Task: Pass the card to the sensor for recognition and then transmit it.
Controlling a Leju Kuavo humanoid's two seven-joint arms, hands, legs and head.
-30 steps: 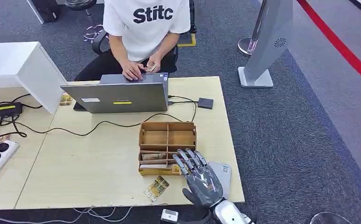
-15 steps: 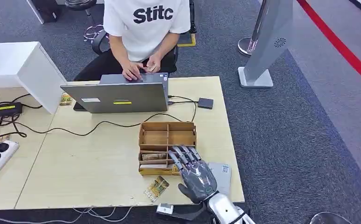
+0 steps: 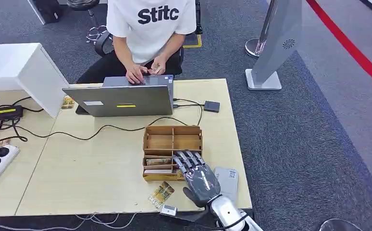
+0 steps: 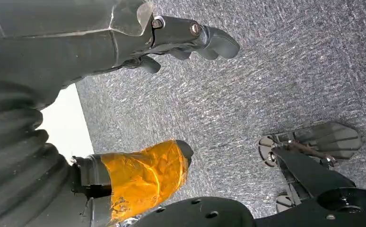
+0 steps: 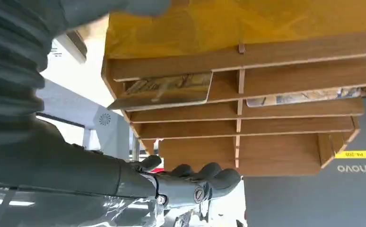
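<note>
A: Card [image 3: 157,161] first: from the head view it stands leaning in a near slot of the wooden organizer [image 3: 172,137], presumably so it can be drawn out toward the table edge. Another card [image 3: 162,193] lies loose on the table [image 3: 93,168] in front.

B: And the right hand [image 3: 196,175]?

A: Spread above the organizer's near right corner, holding nothing. The grey sensor pad [image 3: 227,177] sits just beside it, close for the scan, I'd judge.

B: Left wrist view?

A: The left hand [image 4: 171,38] hangs over carpet, fingers loosely curled, nothing in them.

B: Right wrist view?

A: The right hand's fingers [image 5: 204,177] are extended beside the organizer's compartments [image 5: 238,118], with the card [image 5: 164,87] resting untouched in its slot.
</note>
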